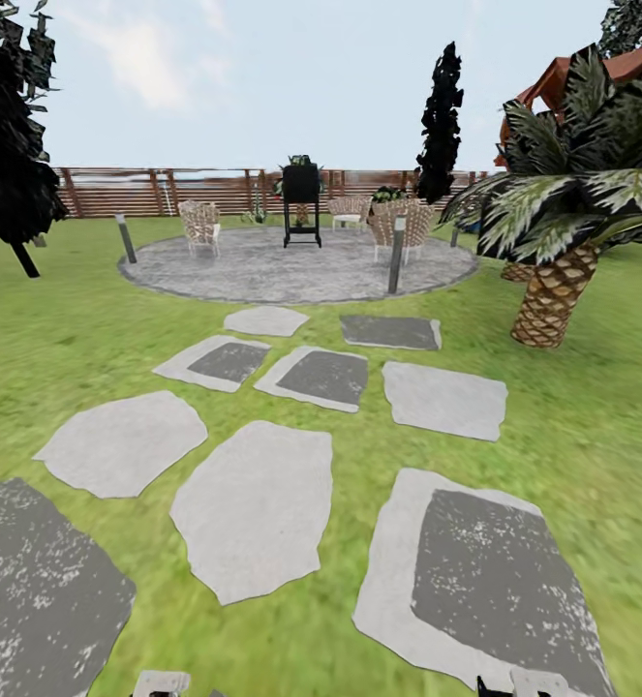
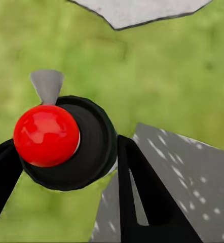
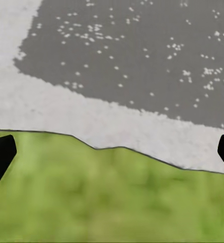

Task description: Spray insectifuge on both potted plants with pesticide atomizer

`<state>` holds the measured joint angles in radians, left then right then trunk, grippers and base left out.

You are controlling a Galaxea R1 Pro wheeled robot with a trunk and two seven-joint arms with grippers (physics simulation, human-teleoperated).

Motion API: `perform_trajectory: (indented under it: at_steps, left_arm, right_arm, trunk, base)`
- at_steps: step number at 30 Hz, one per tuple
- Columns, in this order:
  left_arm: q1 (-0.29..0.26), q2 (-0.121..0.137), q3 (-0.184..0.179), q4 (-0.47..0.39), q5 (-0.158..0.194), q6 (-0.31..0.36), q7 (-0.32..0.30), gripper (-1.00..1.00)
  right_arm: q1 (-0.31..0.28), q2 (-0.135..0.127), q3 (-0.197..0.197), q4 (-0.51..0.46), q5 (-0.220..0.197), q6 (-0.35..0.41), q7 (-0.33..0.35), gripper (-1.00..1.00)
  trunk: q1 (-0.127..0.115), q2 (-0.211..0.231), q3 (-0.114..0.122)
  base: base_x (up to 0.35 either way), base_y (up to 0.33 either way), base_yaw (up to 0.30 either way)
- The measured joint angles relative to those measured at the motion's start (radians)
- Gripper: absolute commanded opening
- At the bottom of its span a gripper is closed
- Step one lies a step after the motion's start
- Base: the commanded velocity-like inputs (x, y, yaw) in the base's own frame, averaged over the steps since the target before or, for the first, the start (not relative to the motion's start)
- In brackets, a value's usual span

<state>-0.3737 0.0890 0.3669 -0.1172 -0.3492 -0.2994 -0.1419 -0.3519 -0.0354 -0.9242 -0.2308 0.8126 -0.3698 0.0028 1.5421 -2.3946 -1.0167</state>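
The pesticide atomizer (image 2: 94, 147) sits between the two black fingers of my left gripper (image 2: 66, 162), which is shut on it. I see its dark round body, a shiny red knob and a grey trigger tip, with grass and a stone beneath. My right gripper (image 3: 113, 154) is open and holds nothing; its black fingertips (image 3: 0, 154) hover over the edge of a stepping stone. In the head view the garden lawn (image 1: 59, 339) stretches ahead to the round patio (image 1: 291, 271). I cannot make out the potted plants at this distance.
Grey and white stepping stones (image 1: 258, 503) lead to the patio, where wicker chairs (image 1: 200, 225), a black grill (image 1: 301, 198) and short posts (image 1: 396, 254) stand. A palm tree (image 1: 563, 252) rises at the right, a dark tree (image 1: 6, 126) at the left, and a brown fence (image 1: 117, 192) behind.
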Motion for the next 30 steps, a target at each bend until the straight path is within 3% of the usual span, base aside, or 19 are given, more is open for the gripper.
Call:
perform_trajectory:
  at_steps: [30]
  left_arm:
    - [0.0, 0.0, 0.0, 0.0, 0.0, -0.002, 0.0, -1.0]
  right_arm:
    - [0.0, -0.002, 0.0, -0.001, 0.0, 0.0, 0.0, 1.0]
  trunk:
    - [0.0, 0.0, 0.007]
  base:
    - [0.333, 0.102, 0.053]
